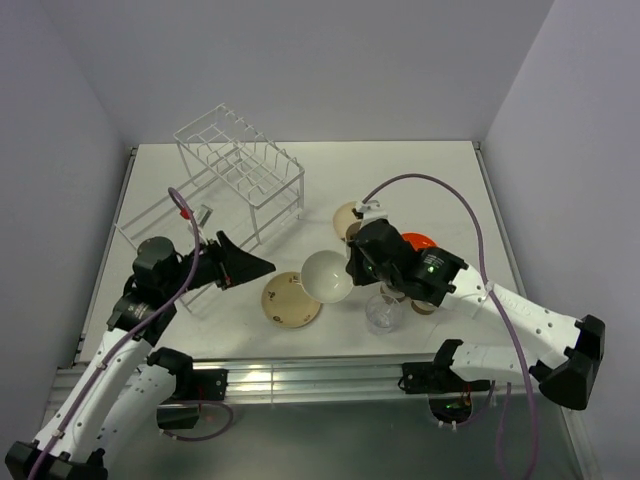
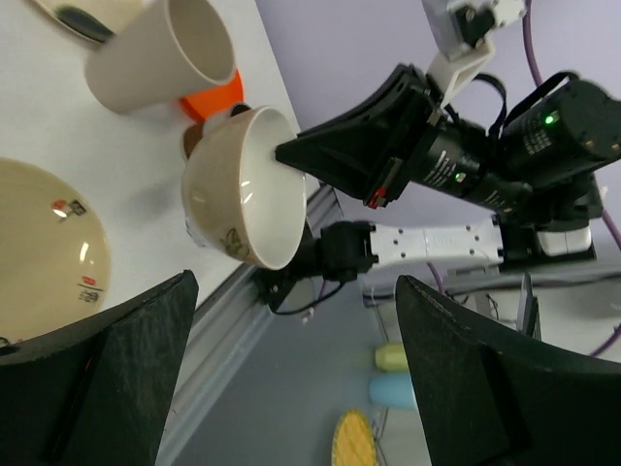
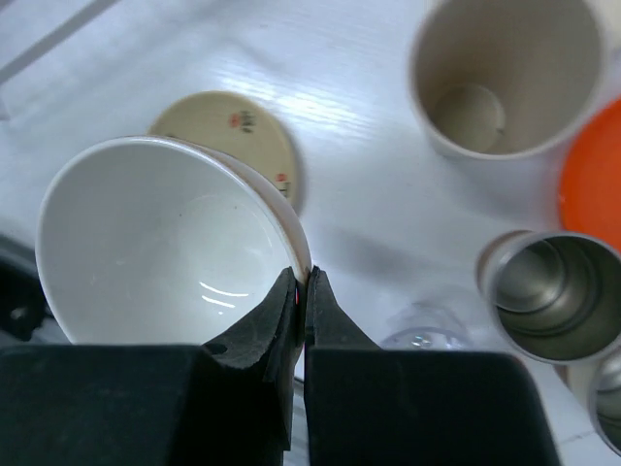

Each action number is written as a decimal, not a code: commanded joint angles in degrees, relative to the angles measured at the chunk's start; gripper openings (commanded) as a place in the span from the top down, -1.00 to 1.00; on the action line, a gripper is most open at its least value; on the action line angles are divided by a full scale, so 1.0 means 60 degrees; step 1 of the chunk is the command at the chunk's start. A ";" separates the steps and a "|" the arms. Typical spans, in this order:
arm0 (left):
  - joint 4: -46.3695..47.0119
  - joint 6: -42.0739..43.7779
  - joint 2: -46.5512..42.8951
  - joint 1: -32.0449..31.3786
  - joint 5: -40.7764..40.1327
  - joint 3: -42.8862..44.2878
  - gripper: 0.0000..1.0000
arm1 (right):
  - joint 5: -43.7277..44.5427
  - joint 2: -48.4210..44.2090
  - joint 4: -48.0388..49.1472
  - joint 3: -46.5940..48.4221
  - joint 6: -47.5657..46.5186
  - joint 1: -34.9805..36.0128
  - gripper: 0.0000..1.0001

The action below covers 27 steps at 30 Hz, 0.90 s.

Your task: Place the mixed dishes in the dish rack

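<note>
My right gripper point(image 3: 304, 282) is shut on the rim of the white bowl point(image 3: 165, 243) and holds it tilted above the table; both also show in the top view, the gripper point(image 1: 350, 270) and the bowl point(image 1: 327, 275). My left gripper point(image 1: 255, 268) is open and empty, just left of the bowl, its fingers point(image 2: 116, 379) wide apart. A cream plate point(image 1: 291, 300) lies below the bowl. The white wire dish rack point(image 1: 240, 170) stands at the back left. The tall beige cup point(image 3: 509, 73), orange plate point(image 3: 592, 165), metal cup point(image 3: 553, 296) and clear glass point(image 1: 383, 315) stand on the right.
A second cream plate point(image 1: 348, 218) lies behind my right wrist. A second metal cup point(image 3: 606, 403) shows at the right wrist view's edge. The rack's lower tray section point(image 1: 160, 215) reaches toward my left arm. The table's front rail point(image 1: 300, 375) runs along the near edge.
</note>
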 commanded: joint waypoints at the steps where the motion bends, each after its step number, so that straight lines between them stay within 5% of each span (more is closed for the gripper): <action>1: 0.0960 -0.0157 -0.0033 -0.0522 -0.0247 0.0018 -0.81 | -0.0107 0.0077 0.0817 0.1072 0.0499 0.0624 1.00; 27: 0.2292 -0.0245 0.0847 -0.2456 -0.0467 -0.0494 -0.85 | -0.0971 0.0429 0.1008 0.2670 0.0617 0.1650 1.00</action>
